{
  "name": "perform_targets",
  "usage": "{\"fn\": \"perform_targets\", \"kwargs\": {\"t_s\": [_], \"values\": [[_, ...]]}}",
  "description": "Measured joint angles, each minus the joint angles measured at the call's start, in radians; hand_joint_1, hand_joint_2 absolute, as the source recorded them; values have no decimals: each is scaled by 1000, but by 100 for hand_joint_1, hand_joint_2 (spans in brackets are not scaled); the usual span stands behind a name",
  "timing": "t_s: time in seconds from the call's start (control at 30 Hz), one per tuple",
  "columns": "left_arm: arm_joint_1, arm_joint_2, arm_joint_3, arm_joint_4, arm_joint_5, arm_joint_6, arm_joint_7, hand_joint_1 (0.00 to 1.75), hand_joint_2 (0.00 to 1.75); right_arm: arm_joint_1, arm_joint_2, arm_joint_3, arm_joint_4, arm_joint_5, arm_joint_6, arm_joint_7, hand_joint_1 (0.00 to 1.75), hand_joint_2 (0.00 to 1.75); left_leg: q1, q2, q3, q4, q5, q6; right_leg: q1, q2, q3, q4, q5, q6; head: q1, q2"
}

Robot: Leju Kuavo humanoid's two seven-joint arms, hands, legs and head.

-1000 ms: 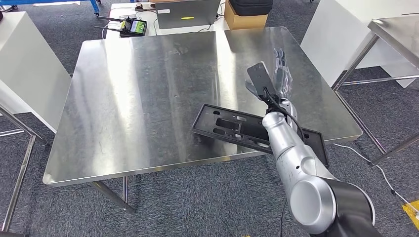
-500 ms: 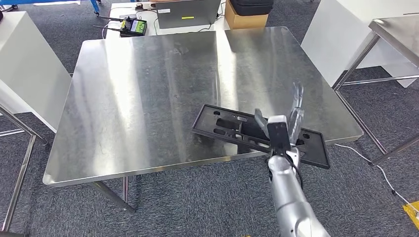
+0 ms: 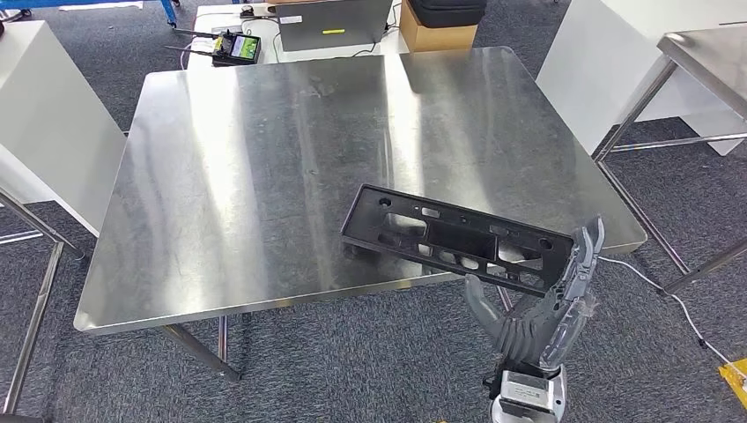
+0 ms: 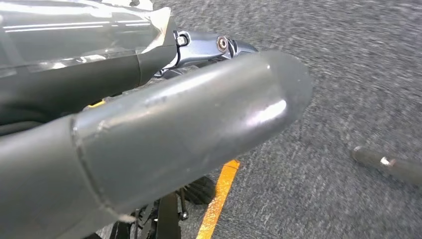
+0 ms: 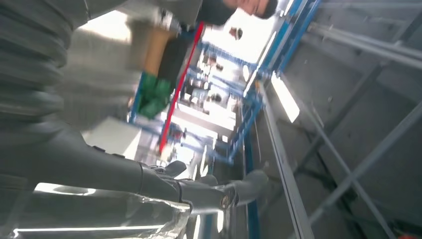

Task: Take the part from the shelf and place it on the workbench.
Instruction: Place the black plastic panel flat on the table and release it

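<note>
The part [image 3: 458,238], a long black plastic frame with several cut-outs, lies flat on the steel workbench [image 3: 264,176] near its front right corner, its right end reaching the table's edge. My right hand [image 3: 546,308] is in front of and above that edge, fingers spread upward, holding nothing and apart from the part. In the right wrist view the right hand [image 5: 149,184] points up at the ceiling with its fingers stretched out. In the left wrist view my left hand [image 4: 164,124] hangs over the grey carpet, thumb and fingers extended, with nothing in it.
A second steel table [image 3: 705,53] stands at the right with a white panel beside it. A white cabinet [image 3: 44,115] is at the left. Behind the workbench are a grey case [image 3: 335,22], a cardboard box [image 3: 436,35] and a controller [image 3: 236,46]. A white cable [image 3: 652,282] lies on the floor.
My right hand has drawn back from above the part, toward me and up past the table's front edge. The part stays on the workbench.
</note>
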Motion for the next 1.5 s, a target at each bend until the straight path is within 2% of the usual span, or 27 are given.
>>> {"fn": "perform_targets", "kwargs": {"t_s": [0.13,0.27,0.43,0.53,0.6,0.67,0.7,0.73,0.77,0.8,0.83,0.87,0.9,0.93,0.97,1.03,1.07,1.1,1.17,1.2,1.23,1.27,1.3,1.4,1.43,1.47,1.5], "values": [[-3,-3,16,0,21,9,43,0,0,23,4,10,-1,-48,151,10,0,175,-2,0,0,0,-1,1,-1,0,1,-1,0,1,0,0],[-5,-7,36,0,46,8,68,0,0,16,23,9,72,-61,268,11,0,175,-6,0,1,1,-2,3,-5,0,2,-1,1,1,0,0],[-11,-11,60,0,72,6,74,0,0,-24,46,18,219,-51,331,5,0,175,-14,0,3,2,-6,13,-14,0,5,-2,-1,9,0,0],[-14,-13,75,0,91,7,75,0,0,-45,53,38,284,-68,359,2,0,175,-16,2,7,-4,1,27,-18,0,11,3,-4,18,0,0],[-16,-17,86,0,106,9,75,0,0,-61,54,53,317,-85,380,1,0,175,-11,6,9,-13,8,36,-19,-3,-12,60,-39,15,2,0],[-18,-19,98,0,120,13,75,0,0,-74,53,66,350,-101,399,1,0,175,-9,10,8,-14,10,38,-21,-5,-72,190,-102,7,6,0],[-18,-20,105,0,127,15,75,0,0,-77,51,72,365,-108,407,1,0,175,-10,11,6,-14,11,38,-21,-5,-101,254,-126,7,6,0],[-18,-22,111,0,133,17,74,0,0,-78,50,77,378,-115,412,1,0,175,-10,12,4,-14,12,37,-21,-5,-117,292,-135,11,6,0],[-18,-23,116,0,139,18,74,0,0,-80,48,83,390,-122,416,1,0,175,-10,12,2,-14,14,35,-21,-5,-112,290,-128,18,7,0],[-18,-25,122,0,144,19,73,0,0,-83,46,88,401,-128,419,1,0,175,-10,12,0,-14,17,32,-21,-6,-87,246,-106,26,7,0],[-18,-28,126,0,150,21,71,0,0,-87,45,95,411,-133,421,1,0,175,-10,12,-1,-14,20,28,-23,-7,-44,171,-79,34,7,0],[-18,-30,131,0,155,22,69,0,0,-92,43,102,420,-138,423,1,0,175,-10,12,-2,-13,24,23,-23,-6,-4,101,-55,35,7,0],[-19,-32,136,0,159,24,67,0,0,-96,42,108,428,-142,425,1,0,175,-10,12,-3,-13,28,16,-21,-5,25,50,-34,32,6,0],[-19,-33,141,0,162,25,66,0,0,-100,41,114,435,-144,426,0,0,175,-11,11,-4,-12,32,10,-18,-3,36,23,-24,26,6,0],[-19,-33,144,0,164,26,64,0,0,-103,40,119,441,-146,427,0,0,175,-12,11,-5,-12,36,3,-15,-1,32,21,-18,16,5,0],[-19,-34,148,0,165,27,62,0,0,-107,38,128,450,-147,428,0,0,175,-8,10,-11,-7,36,-6,-21,-2,18,16,-9,-1,4,0],[-18,-35,149,0,165,28,62,0,0,-108,38,133,454,-147,429,0,0,175,-5,11,-18,7,18,-10,-25,-4,13,15,-2,-12,3,0],[-18,-35,151,0,165,28,62,0,0,-110,38,136,458,-147,429,0,0,175,-2,12,-32,42,-18,-14,-27,-6,6,15,5,-23,2,0],[-18,-37,152,0,165,28,61,0,0,-111,38,139,469,-145,428,-1,0,175,0,15,-73,169,-124,-22,-25,-12,-9,15,21,-39,2,0],[-18,-37,152,0,165,27,61,0,0,-110,38,140,476,-144,428,-1,0,175,0,15,-92,239,-166,-25,-23,-14,-17,15,29,-42,1,0],[-18,-37,152,0,165,27,62,0,0,-110,38,140,482,-143,427,-1,0,175,0,15,-99,288,-188,-26,-22,-15,-26,16,37,-42,1,0],[-18,-37,152,0,164,27,62,0,0,-109,38,140,488,-142,427,-1,0,175,0,16,-89,302,-190,-26,-22,-16,-34,17,43,-40,1,0],[-18,-37,152,0,164,27,62,0,0,-109,38,140,493,-142,427,-1,0,175,0,17,-58,275,-175,-25,-22,-16,-41,17,49,-37,0,0],[-19,-37,152,0,164,27,62,0,0,-111,38,140,502,-140,427,-1,0,175,0,17,96,68,-112,-16,-18,-17,-52,21,61,-28,0,0],[-20,-37,152,0,164,27,62,0,0,-111,39,140,504,-140,427,-1,0,175,-1,17,126,20,-103,-13,-14,-17,-55,25,65,-22,0,0],[-20,-38,152,0,164,27,62,0,0,-112,39,140,506,-140,427,-1,0,175,-4,16,139,-3,-99,-11,-10,-17,-59,27,70,-15,0,0],[-20,-38,152,0,163,27,62,0,0,-112,39,140,507,-140,427,-1,0,175,-6,16,137,-10,-96,-6,-8,-17,-62,29,75,-7,0,0]]}}
